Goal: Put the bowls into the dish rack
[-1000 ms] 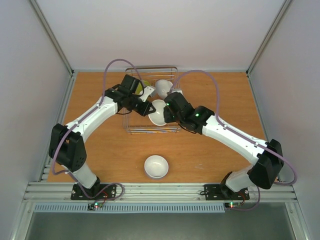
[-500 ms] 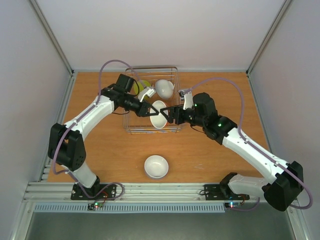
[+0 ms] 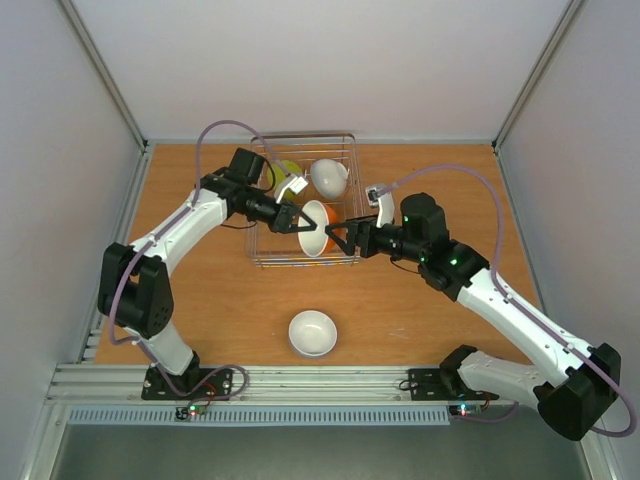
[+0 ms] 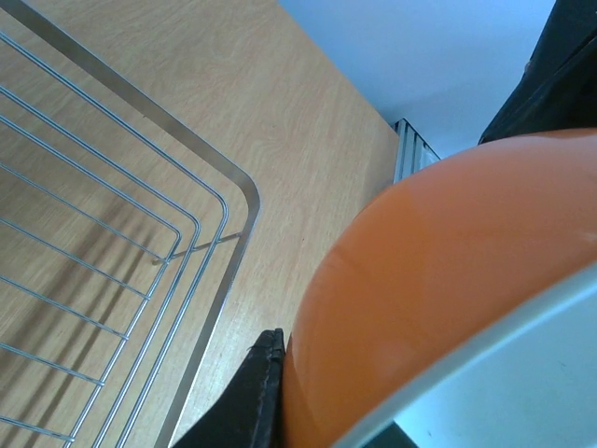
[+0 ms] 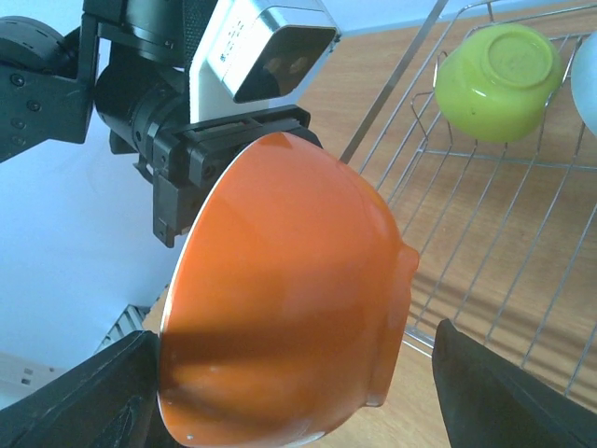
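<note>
The orange bowl (image 3: pixel 318 228), white inside, hangs tilted over the front right part of the dish rack (image 3: pixel 300 263). My left gripper (image 3: pixel 302 224) is shut on its rim. One black finger (image 4: pixel 254 401) presses the orange bowl's (image 4: pixel 448 280) outer wall. My right gripper (image 3: pixel 344 238) stands open just right of it, its fingers (image 5: pixel 504 392) spread on either side of the orange bowl (image 5: pixel 289 308), the right one clearly apart. A yellow-green bowl (image 3: pixel 283 172) (image 5: pixel 497 79) and a pale white bowl (image 3: pixel 330 176) lie in the rack's back half. Another white bowl (image 3: pixel 312 332) sits upright on the table, near the front.
The rack's wire rim (image 4: pixel 224 187) (image 5: pixel 392 93) lies close beneath the held bowl. Both arms reach inward and meet over the rack's front right corner. Grey walls enclose the wooden table (image 3: pixel 430 180) on three sides.
My right gripper has opened off the orange bowl and its arm has swung out to the right. The left gripper keeps the bowl, now tilted with its orange side showing.
</note>
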